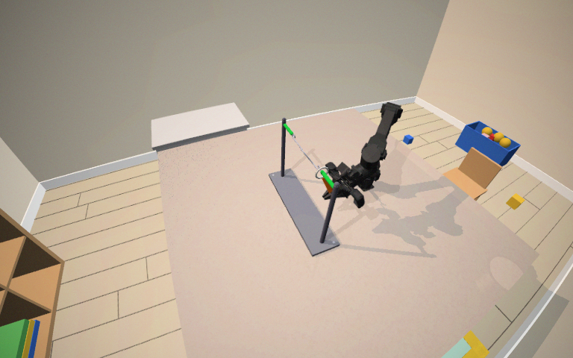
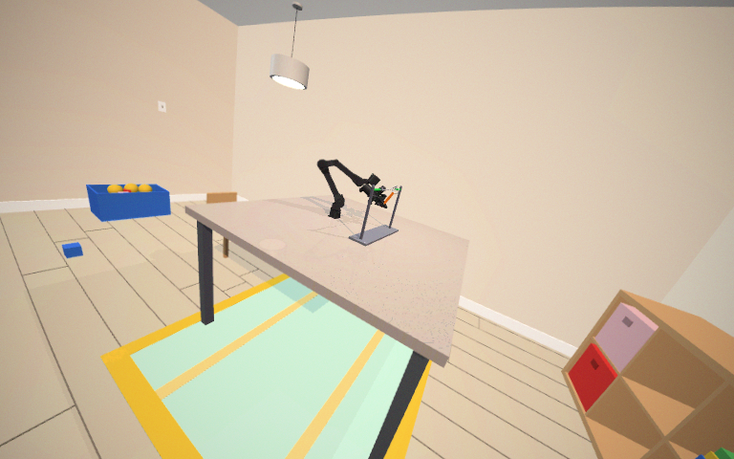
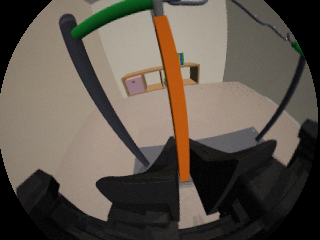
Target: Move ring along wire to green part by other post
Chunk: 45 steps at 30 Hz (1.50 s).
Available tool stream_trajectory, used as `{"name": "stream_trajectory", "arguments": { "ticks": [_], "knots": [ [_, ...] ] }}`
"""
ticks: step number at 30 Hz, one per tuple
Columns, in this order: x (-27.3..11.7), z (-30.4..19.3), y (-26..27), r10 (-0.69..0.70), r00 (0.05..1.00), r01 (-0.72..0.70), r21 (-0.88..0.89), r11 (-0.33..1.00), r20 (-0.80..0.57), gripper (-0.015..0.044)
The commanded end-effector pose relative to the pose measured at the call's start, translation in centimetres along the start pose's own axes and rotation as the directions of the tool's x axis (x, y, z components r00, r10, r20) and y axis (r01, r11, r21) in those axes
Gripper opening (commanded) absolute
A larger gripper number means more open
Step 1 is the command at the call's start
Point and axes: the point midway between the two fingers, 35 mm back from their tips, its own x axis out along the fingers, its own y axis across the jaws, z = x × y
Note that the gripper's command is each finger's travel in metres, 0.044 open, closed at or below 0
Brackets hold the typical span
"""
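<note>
My gripper [image 1: 328, 193] [image 2: 384, 203] [image 3: 175, 139] is shut on the orange handle [image 1: 327, 184] [image 2: 389, 198] [image 3: 176, 100], which rises between the fingers in the wrist view. The silver ring [image 1: 316, 173] is around the wire at the inner end of the green part [image 1: 327, 179] [image 3: 112, 15] beside the nearer post [image 1: 329, 215] [image 2: 367, 213] [image 3: 95, 95]. The thin grey wire [image 1: 304, 151] [image 3: 260, 21] runs to the other green part [image 1: 288, 129] [image 3: 298, 48] at the far post [image 1: 283, 148] [image 2: 396, 207] [image 3: 290, 105]. Whether the ring touches the wire is too small to tell.
The posts stand on a grey base plate [image 1: 301, 211] [image 2: 373, 234] [image 3: 225, 142] on the table [image 1: 236, 274] [image 2: 421, 271]. The arm stands on the side of the wire facing the blue toy box [image 1: 481, 143] [image 2: 129, 206]. The box and a shelf [image 1: 31, 270] [image 2: 676, 400] are away from the table.
</note>
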Motion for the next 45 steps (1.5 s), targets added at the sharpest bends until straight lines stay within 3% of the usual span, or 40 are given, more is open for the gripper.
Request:
{"name": "stream_trajectory", "arguments": {
  "ticks": [1, 44, 45],
  "knots": [
    [0.0, 0.3, 0.4, -0.003, 1.0, 0.003, 0.009, 1.0, 0.008, -0.015],
    [0.5, -0.7, 1.8, -0.001, 1.0, 0.001, 0.015, 1.0, 0.01, -0.015],
    [0.5, -0.7, 1.9, 0.004, 1.0, -0.004, 0.012, 1.0, 0.008, -0.0124]
  ]
}}
